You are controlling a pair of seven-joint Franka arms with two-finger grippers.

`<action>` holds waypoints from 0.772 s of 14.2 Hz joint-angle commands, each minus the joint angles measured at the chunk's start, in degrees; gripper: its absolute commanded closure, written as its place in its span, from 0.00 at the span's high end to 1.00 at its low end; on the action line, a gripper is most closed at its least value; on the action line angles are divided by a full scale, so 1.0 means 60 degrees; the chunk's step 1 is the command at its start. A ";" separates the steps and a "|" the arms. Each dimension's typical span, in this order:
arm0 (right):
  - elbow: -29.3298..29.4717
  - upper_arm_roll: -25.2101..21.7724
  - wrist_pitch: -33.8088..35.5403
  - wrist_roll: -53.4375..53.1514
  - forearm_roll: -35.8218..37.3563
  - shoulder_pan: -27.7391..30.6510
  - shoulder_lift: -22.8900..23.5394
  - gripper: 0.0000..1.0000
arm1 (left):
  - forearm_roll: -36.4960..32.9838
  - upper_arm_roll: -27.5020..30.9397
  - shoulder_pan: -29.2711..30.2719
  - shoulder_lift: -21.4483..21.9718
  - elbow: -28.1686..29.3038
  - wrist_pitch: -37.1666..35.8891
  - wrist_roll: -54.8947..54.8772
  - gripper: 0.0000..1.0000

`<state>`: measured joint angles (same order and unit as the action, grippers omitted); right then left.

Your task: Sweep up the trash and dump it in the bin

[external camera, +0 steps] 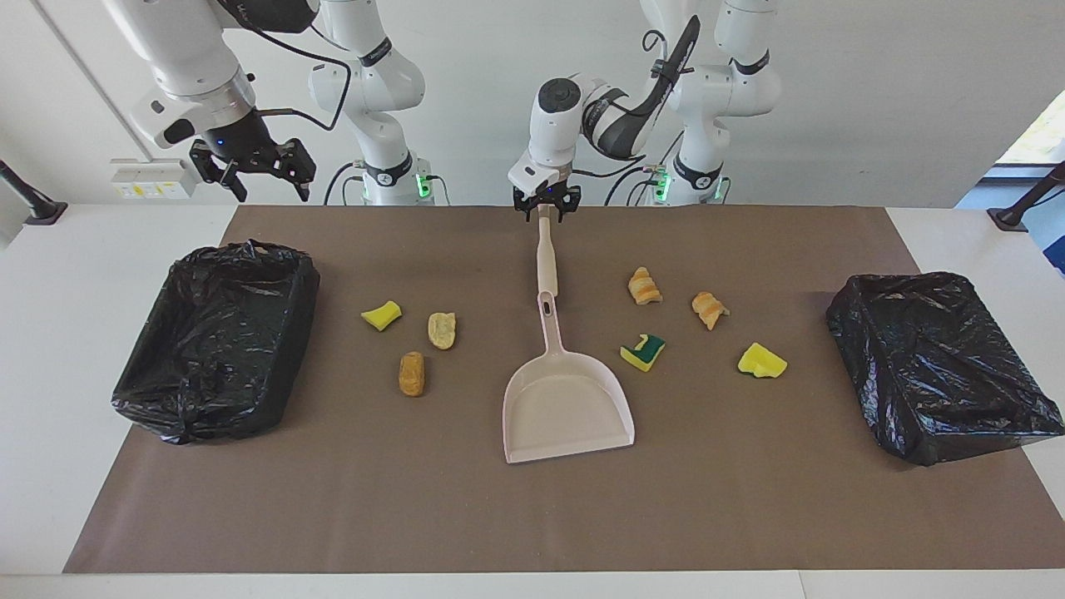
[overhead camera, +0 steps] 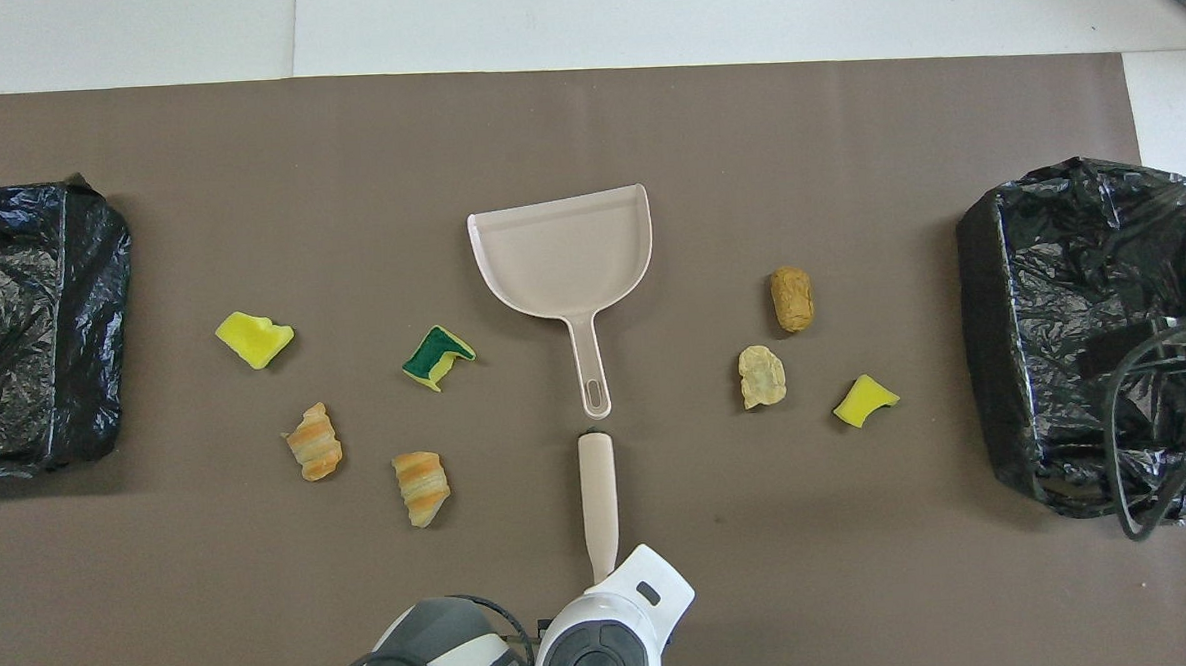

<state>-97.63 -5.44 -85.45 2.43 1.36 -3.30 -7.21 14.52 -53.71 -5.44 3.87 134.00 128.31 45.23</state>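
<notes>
Several scraps of trash lie on the brown mat on both sides of a beige dustpan (external camera: 566, 408): three toward the right arm's end, among them a yellow sponge chunk (external camera: 381, 314), and several toward the left arm's end, among them a green-and-yellow sponge piece (external camera: 642, 351). A beige sweeping stick (external camera: 545, 254) lies in line with the dustpan's handle, nearer to the robots. My left gripper (external camera: 545, 208) is shut on that stick's near end. My right gripper (external camera: 268, 187) hangs open in the air over the bin at its end of the mat, holding nothing.
A second bin (external camera: 849, 324), lined with a black bag like the first, stands at the left arm's end of the mat. From overhead, the right arm's cables (overhead camera: 1145, 369) hang over the bin (overhead camera: 981, 286) at its end. The mat (overhead camera: 584, 123) reaches well past the dustpan.
</notes>
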 commanded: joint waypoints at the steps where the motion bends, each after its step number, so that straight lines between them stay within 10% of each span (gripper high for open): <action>1: -0.0296 0.0014 -0.0187 0.0181 0.0008 0.0096 -0.0248 1.00 | -0.0150 0.0074 0.0027 0.0071 -0.0198 -0.0552 0.0006 0.00; 7: -0.0296 0.0028 -0.0419 0.0225 -0.0095 0.0038 -0.0219 1.00 | -0.0237 0.1566 0.0145 0.1623 -0.0757 -0.3584 -0.0023 0.00; 11: -0.0544 0.0146 -0.0945 0.0123 -0.0270 -0.0355 0.0029 1.00 | -0.0223 0.2445 0.0466 0.1071 -0.0595 -0.1777 0.0021 0.00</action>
<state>-98.40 -4.84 -88.09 2.63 0.99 -4.13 -7.13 13.45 -40.57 -4.25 11.46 129.10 112.06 45.25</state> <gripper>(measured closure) 0.000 0.740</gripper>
